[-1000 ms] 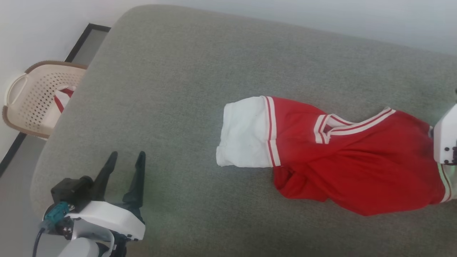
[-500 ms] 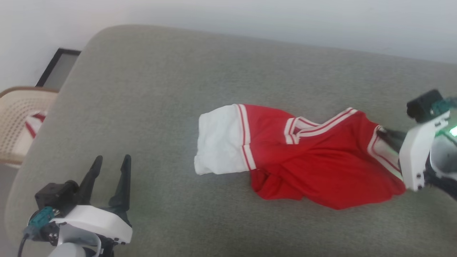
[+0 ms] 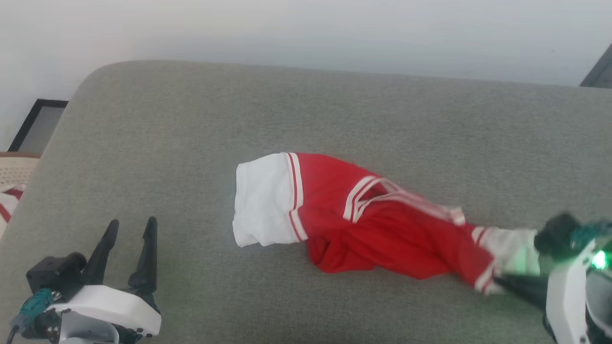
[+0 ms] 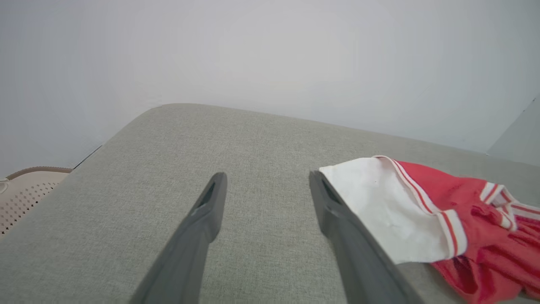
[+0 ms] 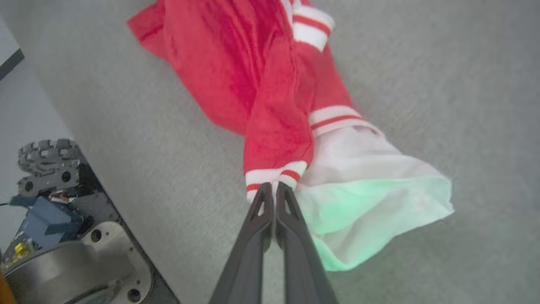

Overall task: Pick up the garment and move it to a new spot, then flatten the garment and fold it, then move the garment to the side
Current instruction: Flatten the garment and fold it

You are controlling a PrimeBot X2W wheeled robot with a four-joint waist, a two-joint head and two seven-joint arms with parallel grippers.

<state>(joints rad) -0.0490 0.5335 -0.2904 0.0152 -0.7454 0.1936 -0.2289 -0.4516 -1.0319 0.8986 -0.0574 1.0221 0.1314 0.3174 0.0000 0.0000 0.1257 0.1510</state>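
We are looking at one red shirt (image 3: 382, 229) lying bunched on the gray cushion (image 3: 191, 119), from near its middle out toward our right. Its long axis is running left to right across the head view, dipping slightly toward the right end. Its two white sleeves are marking the ends: one is pointing left, and the other is lying beside our right pincer (image 5: 273, 188). That pincer's fingers are pressing together, pinching the red-and-white striped trim next to the right sleeve. Our left pincer (image 3: 132, 222) is hovering with its fingers spread over the cushion's left part, well apart from the shirt. One beige basket (image 3: 12, 172) is sitting past the cushion's left edge.
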